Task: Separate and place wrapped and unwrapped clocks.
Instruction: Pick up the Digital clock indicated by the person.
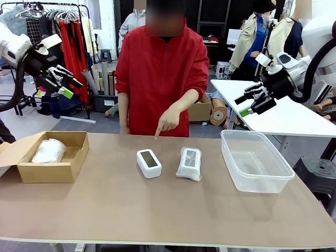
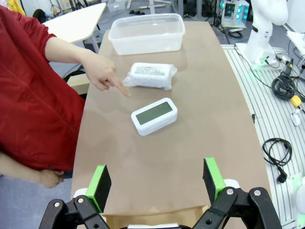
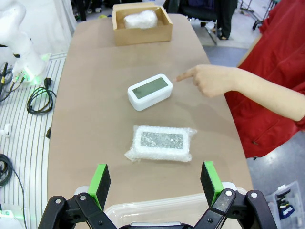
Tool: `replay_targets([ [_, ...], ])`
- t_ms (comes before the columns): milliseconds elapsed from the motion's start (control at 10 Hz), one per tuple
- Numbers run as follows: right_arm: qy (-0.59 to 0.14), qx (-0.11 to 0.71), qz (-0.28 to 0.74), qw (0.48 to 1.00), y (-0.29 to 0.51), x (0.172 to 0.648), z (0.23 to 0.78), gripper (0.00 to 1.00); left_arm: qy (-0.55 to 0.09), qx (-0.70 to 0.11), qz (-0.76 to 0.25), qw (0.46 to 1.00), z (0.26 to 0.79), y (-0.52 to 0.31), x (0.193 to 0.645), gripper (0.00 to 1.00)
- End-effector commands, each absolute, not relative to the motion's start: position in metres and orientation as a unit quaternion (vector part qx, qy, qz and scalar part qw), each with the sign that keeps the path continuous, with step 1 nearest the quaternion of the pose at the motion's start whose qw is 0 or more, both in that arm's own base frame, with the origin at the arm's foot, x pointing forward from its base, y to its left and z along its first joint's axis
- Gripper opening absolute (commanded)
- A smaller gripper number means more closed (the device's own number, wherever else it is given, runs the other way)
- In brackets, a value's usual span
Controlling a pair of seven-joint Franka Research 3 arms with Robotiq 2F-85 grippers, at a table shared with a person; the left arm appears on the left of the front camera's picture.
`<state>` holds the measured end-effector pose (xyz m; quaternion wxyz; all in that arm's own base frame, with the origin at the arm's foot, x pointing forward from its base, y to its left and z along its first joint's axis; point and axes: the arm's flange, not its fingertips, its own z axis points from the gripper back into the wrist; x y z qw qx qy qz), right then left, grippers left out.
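From the front, the boxed wrapped clock (image 1: 48, 150) lies in the cardboard box (image 1: 71, 168) on my left. The bare clock (image 1: 149, 163) and the loose wrapped clock (image 1: 189, 163) wait mid-table, near each other but apart. The clear tub (image 1: 255, 181) looks empty, I think, so I judge one of three done.

At my left wrist, my left gripper (image 2: 157, 177) gapes wide and holds nothing, with open tabletop before it. A person's hand (image 2: 101, 74) points beside the bare clock.

At my right wrist, my right gripper (image 3: 155, 179) is equally wide and empty above the tub's rim.

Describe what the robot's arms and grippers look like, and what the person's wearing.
The left arm and right arm are rounded, glossy white, each trailing a black hose. The left gripper and right gripper are black linkages tipped with green pads. The person wears a red jacket.
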<state>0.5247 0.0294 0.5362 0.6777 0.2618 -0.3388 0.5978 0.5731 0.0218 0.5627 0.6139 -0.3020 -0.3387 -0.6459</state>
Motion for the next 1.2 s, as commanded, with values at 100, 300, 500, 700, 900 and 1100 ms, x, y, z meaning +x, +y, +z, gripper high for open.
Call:
replay_targets([
  [100, -0.335, 0.254, 0.609, 0.673, 0.070, 0.509, 0.551, 1.00, -0.337, -0.301, -0.653, 0.608, 0.561, 0.023, 0.572, 1.00],
  [300, -0.323, 0.239, 0.590, 0.700, 0.109, 0.499, 0.561, 1.00, -0.337, -0.301, -0.653, 0.608, 0.561, 0.023, 0.572, 1.00],
  [500, -0.312, 0.229, 0.562, 0.731, 0.155, 0.497, 0.575, 1.00, -0.337, -0.301, -0.653, 0.608, 0.561, 0.023, 0.572, 1.00],
  [700, -0.291, 0.204, 0.527, 0.772, 0.201, 0.496, 0.588, 1.00, -0.337, -0.301, -0.653, 0.608, 0.561, 0.023, 0.572, 1.00],
  [900, -0.257, 0.156, 0.477, 0.826, 0.243, 0.501, 0.591, 1.00, -0.337, -0.301, -0.653, 0.608, 0.561, 0.023, 0.572, 1.00],
  [1100, -0.208, 0.141, 0.460, 0.851, 0.275, 0.511, 0.590, 1.00, -0.337, -0.301, -0.653, 0.608, 0.561, 0.023, 0.572, 1.00],
])
